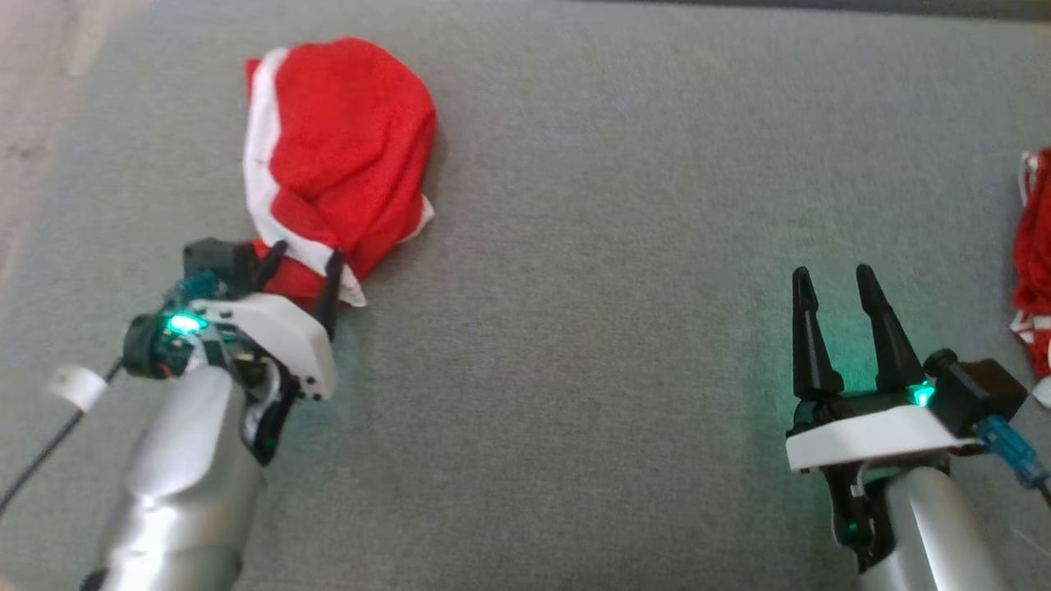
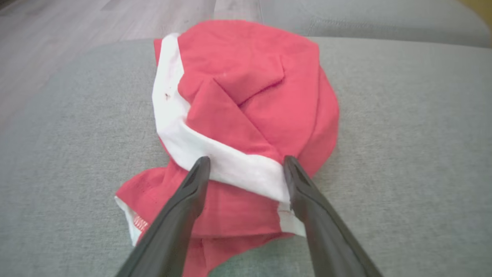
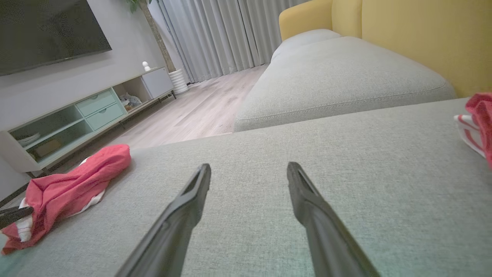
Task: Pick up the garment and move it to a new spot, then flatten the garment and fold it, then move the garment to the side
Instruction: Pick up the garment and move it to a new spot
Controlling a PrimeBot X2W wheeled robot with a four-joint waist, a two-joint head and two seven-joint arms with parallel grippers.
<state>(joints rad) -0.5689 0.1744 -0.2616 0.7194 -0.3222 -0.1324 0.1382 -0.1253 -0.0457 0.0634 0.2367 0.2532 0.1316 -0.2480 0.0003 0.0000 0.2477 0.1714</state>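
Pick-up step. Left pincer [image 1: 307, 250] gaped, empty, straddling near end of crumpled red white-trimmed garment [image 1: 345, 148]; right pincer [image 1: 832, 273] gaped, idle. Next probably needed: pinch, lift.

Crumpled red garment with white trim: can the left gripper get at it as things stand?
Likely yes: the left gripper is open and sits right at the near end of the crumpled red garment with white trim, which lies on the grey cushion; nothing stands between.
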